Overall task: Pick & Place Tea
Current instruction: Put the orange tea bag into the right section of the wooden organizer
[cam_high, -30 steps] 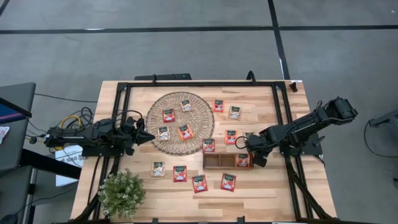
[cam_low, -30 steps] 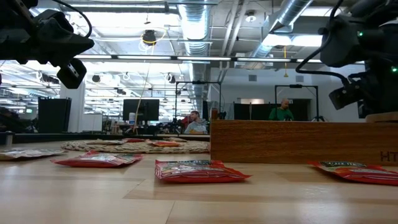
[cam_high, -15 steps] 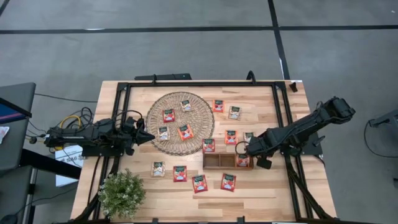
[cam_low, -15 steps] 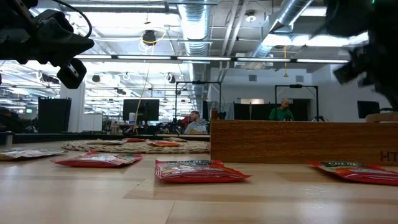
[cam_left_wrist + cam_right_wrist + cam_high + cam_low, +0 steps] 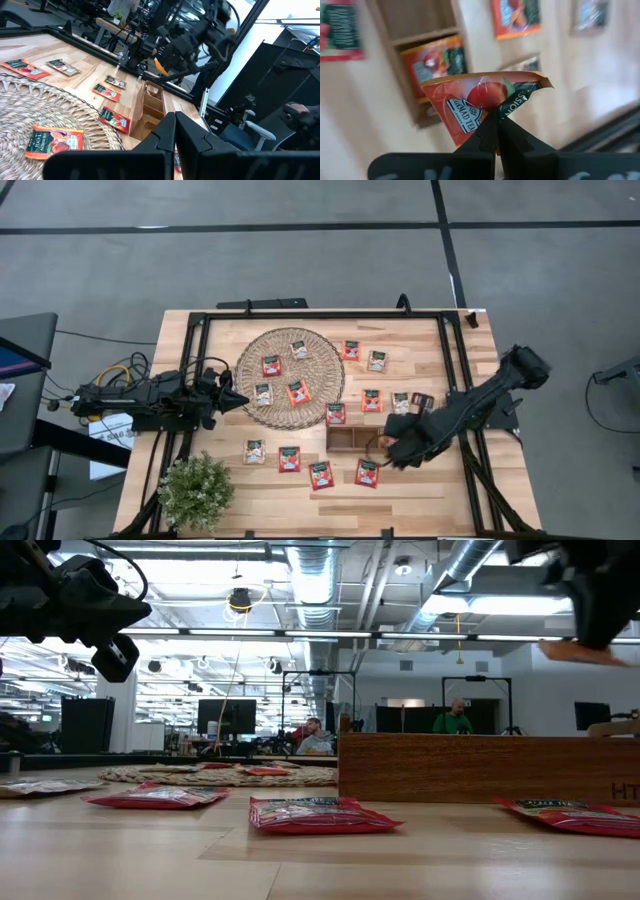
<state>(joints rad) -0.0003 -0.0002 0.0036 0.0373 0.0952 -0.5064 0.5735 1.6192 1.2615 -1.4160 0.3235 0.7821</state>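
- high view puts the right gripper (image 5: 392, 448) over the right end of the wooden tray (image 5: 352, 438), on the side facing the table's far edge, so the tray lies just under and slightly in front of the jaws.
- right wrist view shows the jaws pinched together on the edge of a red sachet (image 5: 480, 102), which hangs off the fingertips clear of the table.
- below that sachet, in the same view, one tray compartment already holds another red sachet (image 5: 436, 64); the compartment beside it looks bare, as far as the blur allows.
- low view shows a sliver of the held sachet (image 5: 590, 653) well above the tray wall (image 5: 480, 768), so the drop is judged to need a short move over a compartment, then a descent.
- the tray's long axis runs left to right across the table, and the right arm reaches it at a slant from the right side.
- the left gripper (image 5: 238, 402) is parked at the left rim of the wicker mat (image 5: 322, 402), jaws closed and holding nothing; it is nearer the mat's sachets but well apart from the tray.
- loose sachets lie on the mat, behind the tray, such as one just beside the right gripper, and in a row in front of it.
- the right arm is the nearer one for this placement.
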